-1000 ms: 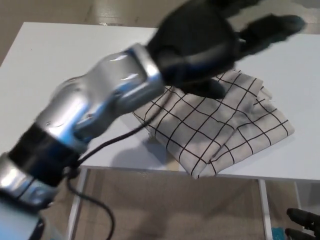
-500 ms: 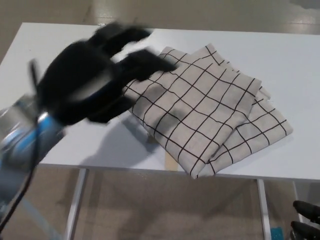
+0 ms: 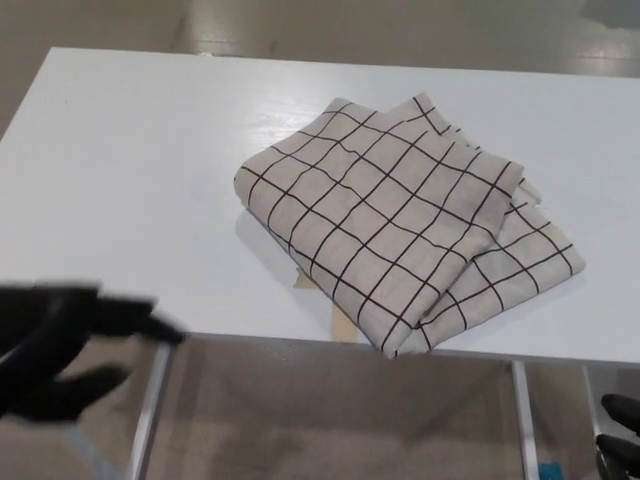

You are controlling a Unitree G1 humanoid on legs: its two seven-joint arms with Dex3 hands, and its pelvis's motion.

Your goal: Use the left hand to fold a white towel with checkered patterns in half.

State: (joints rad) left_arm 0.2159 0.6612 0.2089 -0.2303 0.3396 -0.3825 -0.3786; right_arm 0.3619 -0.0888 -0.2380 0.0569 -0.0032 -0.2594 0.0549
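Observation:
The white towel with black checks (image 3: 405,220) lies folded on the white table (image 3: 130,170), its upper layer lapped over the lower one and its near corner at the table's front edge. My left hand (image 3: 65,350) hangs blurred at the lower left, below the table edge and well clear of the towel, fingers spread and holding nothing. Only the fingertips of my right hand (image 3: 620,440) show in the bottom right corner, below the table.
A metal table leg (image 3: 150,410) stands right beside my left hand, and another leg (image 3: 525,420) is at the right. A tan floor lies beneath and behind the table.
My left arm has swung from over the towel back to the left and down below the table edge. The towel now lies fully uncovered in its folded shape.

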